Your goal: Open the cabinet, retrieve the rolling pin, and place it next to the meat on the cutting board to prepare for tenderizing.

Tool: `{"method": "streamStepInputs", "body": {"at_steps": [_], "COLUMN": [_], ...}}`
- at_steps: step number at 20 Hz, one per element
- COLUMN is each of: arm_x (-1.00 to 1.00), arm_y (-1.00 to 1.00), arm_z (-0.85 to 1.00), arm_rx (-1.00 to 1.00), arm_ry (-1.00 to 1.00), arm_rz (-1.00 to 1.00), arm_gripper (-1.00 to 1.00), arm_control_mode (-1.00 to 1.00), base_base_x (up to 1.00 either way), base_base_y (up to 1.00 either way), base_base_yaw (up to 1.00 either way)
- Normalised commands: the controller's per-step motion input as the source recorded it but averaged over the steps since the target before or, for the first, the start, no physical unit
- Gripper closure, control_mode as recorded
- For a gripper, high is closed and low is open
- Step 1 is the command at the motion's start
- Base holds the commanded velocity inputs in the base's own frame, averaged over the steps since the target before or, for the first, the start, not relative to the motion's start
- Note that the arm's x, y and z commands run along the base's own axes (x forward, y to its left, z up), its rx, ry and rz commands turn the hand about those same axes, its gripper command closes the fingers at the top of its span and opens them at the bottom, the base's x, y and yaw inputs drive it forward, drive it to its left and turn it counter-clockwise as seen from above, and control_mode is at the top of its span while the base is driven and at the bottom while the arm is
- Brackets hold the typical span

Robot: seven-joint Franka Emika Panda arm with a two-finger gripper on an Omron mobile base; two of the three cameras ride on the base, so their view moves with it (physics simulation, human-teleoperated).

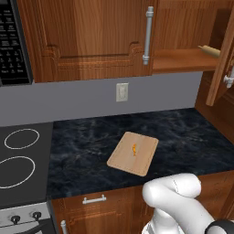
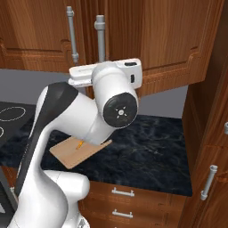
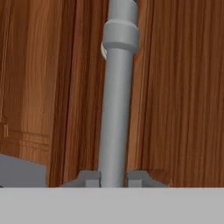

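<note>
Rolling pin (image 1: 209,50), slim light-tan wood, lying on plain shelf inside reddish-brown wood cabinet (image 1: 183,27), door swung partly open. Claw (image 3: 113,179) closed narrowly around tall silver bar handle (image 3: 116,109). Tiny orange morsel of meat (image 1: 134,149) resting on light-tan cutting board (image 1: 144,162), on dark marbled counter (image 1: 82,155).

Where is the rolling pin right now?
In the left base view, the rolling pin lies on the shelf inside the open cabinet, upper right, above the counter.
</note>
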Motion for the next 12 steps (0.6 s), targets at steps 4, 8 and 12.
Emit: {"method": "streamStepInputs", "body": {"at_steps": [4, 8, 12], "arm_x": [-0.02, -0.07, -0.84], "arm_y": [-0.01, 0.00, 0.00], "arm_z": [-0.04, -0.01, 0.00], "arm_rx": [0.00, 0.00, -0.01], "arm_ry": [0.07, 0.01, -0.14], "arm_rz": [0.00, 0.00, 0.00], "arm_gripper": [-1.00, -1.00, -1.00], "arm_control_mode": [-1.00, -1.00, -1.00], "base_base_x": [0.00, 0.00, 0.00], "base_base_y": [0.00, 0.00, 0.00], "base_base_yaw": [0.00, 0.00, 0.00]}}
